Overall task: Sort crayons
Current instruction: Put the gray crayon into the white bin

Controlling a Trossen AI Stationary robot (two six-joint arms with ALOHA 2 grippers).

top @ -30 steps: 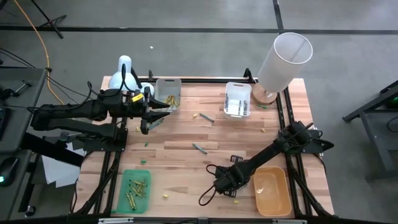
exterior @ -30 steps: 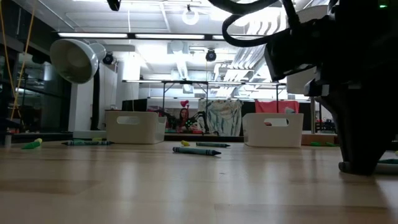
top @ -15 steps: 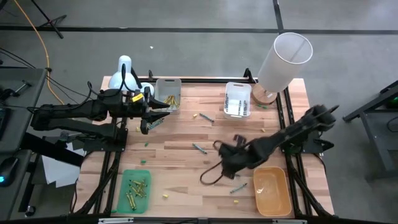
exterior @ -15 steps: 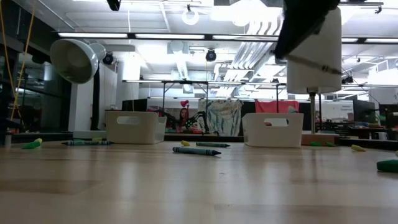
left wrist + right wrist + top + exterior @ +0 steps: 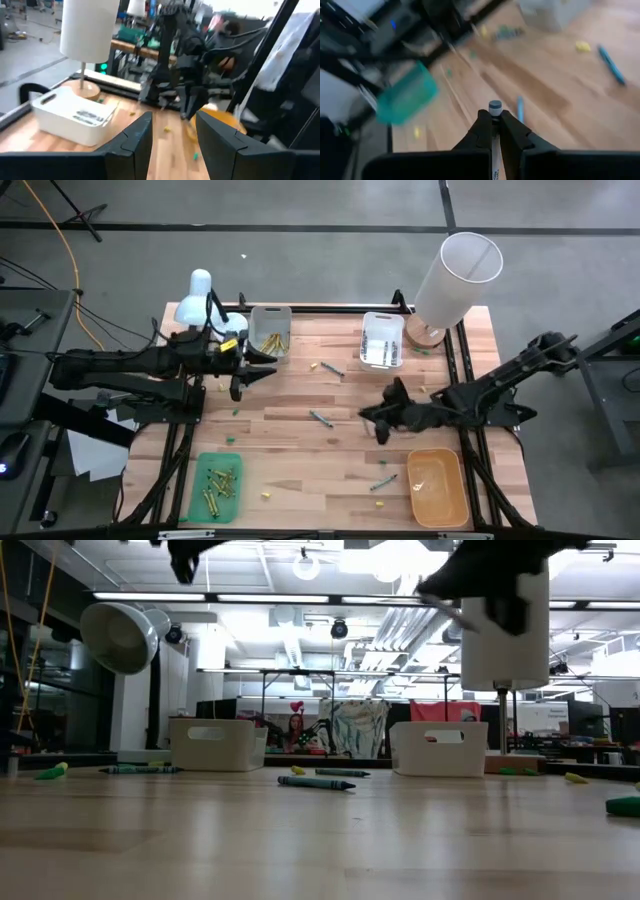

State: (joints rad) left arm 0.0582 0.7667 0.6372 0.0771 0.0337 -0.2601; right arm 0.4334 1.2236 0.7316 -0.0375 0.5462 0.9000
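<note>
My right gripper point(image 5: 377, 427) hangs above the middle of the table, right of centre, shut on a grey crayon point(image 5: 495, 106). My left gripper point(image 5: 257, 372) is open and empty, hovering at the far left beside a grey tray point(image 5: 270, 332) that holds yellow crayons. In the left wrist view point(image 5: 172, 122) its fingers stand well apart. Loose crayons lie flat on the wood: a blue-teal one point(image 5: 320, 418) at the centre, a blue and a yellow one point(image 5: 329, 368) farther back, a green one point(image 5: 383, 482) and a yellow one point(image 5: 267, 495) near the front. My right gripper pinches the grey crayon between its two fingertips point(image 5: 481, 122). The crayon lies along the fingers, and its round end point(image 5: 495, 105) sticks out just past the tips. The fingers slant down toward the table's left. The crayon is lifted clear of the table.
A green tray point(image 5: 218, 485) with crayons sits at the near left, an orange tray point(image 5: 438, 488) at the near right and a white tray point(image 5: 382, 340) with grey crayons at the far right. A white lamp point(image 5: 455, 275) stands at the far right corner.
My right gripper has risen from the table near the front edge and gone toward the far edge, over the table's middle, its arm swinging out to the right.
</note>
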